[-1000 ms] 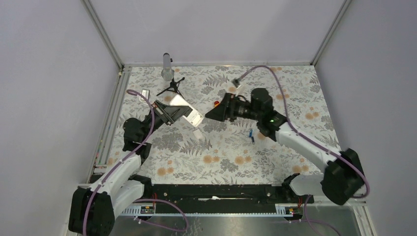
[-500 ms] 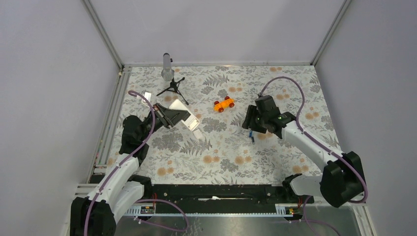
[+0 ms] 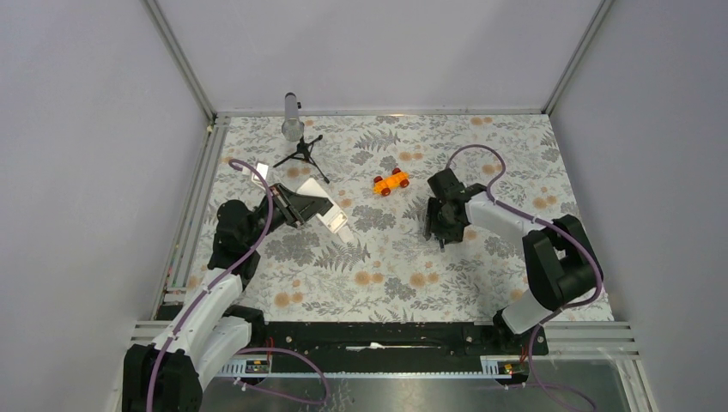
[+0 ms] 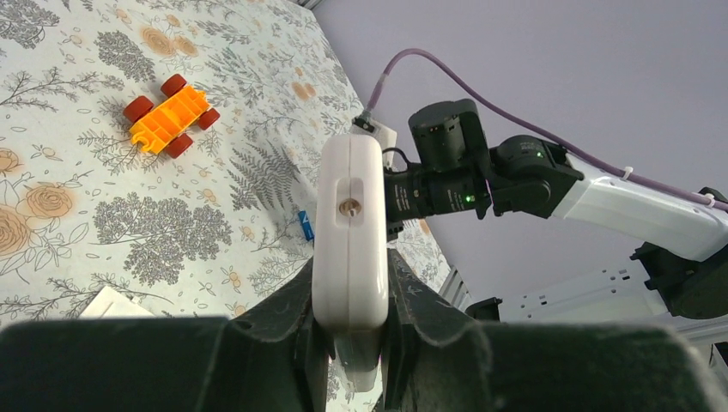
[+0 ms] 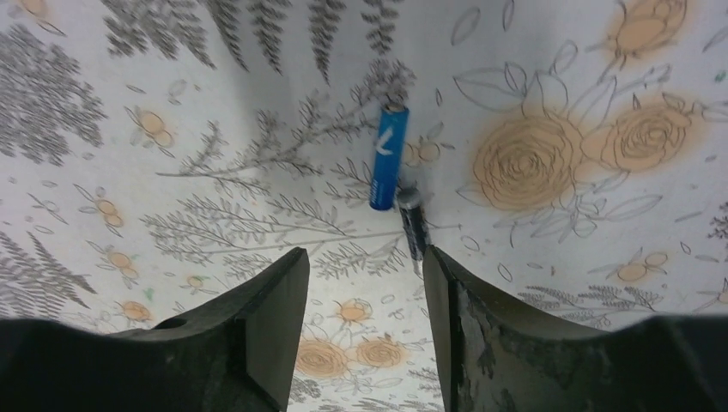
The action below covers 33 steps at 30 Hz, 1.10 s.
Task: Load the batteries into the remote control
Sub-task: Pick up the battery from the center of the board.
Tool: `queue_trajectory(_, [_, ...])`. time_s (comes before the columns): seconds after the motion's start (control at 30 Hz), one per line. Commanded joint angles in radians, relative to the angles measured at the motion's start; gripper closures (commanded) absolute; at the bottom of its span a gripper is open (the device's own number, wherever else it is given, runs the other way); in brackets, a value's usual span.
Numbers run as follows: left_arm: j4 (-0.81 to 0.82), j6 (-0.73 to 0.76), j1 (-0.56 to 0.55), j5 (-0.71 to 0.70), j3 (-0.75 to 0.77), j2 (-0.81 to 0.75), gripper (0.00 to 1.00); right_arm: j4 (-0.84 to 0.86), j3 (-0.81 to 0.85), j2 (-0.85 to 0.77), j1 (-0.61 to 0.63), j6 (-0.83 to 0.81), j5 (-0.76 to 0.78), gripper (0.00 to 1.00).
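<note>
At left, the left gripper (image 4: 350, 296) clamps the remote control (image 4: 349, 227) clear of the table (image 4: 103, 232), apparently presenting it for loading. At right, the right gripper (image 5: 360, 283), jaws apart and empty, hovers over the blue battery (image 5: 388, 158) and dark battery (image 5: 413, 225) lying there, probably aligning for a pick.

From above and behind, you look down on the whole bench (image 3: 395, 266). Your left wrist view faces across it; your right looks down closely. Both show the blue battery (image 5: 388, 157).

White remote control (image 4: 349, 232), blue battery (image 5: 388, 157), dark battery (image 5: 413, 225), orange toy car (image 3: 391, 182)
</note>
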Motion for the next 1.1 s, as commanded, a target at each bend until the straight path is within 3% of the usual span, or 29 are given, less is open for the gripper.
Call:
queue_trajectory(0.0, [0.035, 0.026, 0.006, 0.015, 0.046, -0.024, 1.0, 0.01, 0.093, 0.048, -0.005, -0.01, 0.063, 0.38])
queue_trajectory(0.13, [0.028, 0.032, 0.006, 0.013, 0.047, -0.021, 1.0, 0.009, 0.136, 0.111, -0.009, -0.015, 0.096, 0.4])
queue_trajectory(0.27, [0.024, 0.033, 0.005, 0.011, 0.047, -0.019, 1.0, 0.01, 0.167, 0.164, -0.012, -0.012, 0.145, 0.53])
queue_trajectory(0.5, [0.012, 0.037, 0.006, 0.006, 0.046, -0.021, 1.0, -0.025, 0.202, 0.218, -0.018, 0.002, 0.143, 0.63])
queue_trajectory(0.77, [0.006, 0.044, 0.006, -0.003, 0.047, -0.018, 1.0, -0.016, 0.179, 0.229, -0.018, 0.003, 0.127, 0.85])
queue_trajectory(0.83, [0.008, 0.044, 0.006, -0.002, 0.049, -0.014, 1.0, -0.008, 0.18, 0.237, -0.018, -0.005, 0.13, 0.84])
queue_trajectory(0.97, [0.01, 0.044, 0.006, -0.005, 0.052, -0.014, 1.0, 0.0, 0.18, 0.254, -0.017, -0.005, 0.129, 0.73])
queue_trajectory(1.07, [0.006, 0.044, 0.006, -0.008, 0.052, -0.019, 1.0, 0.009, 0.167, 0.263, -0.018, 0.005, 0.114, 0.76])
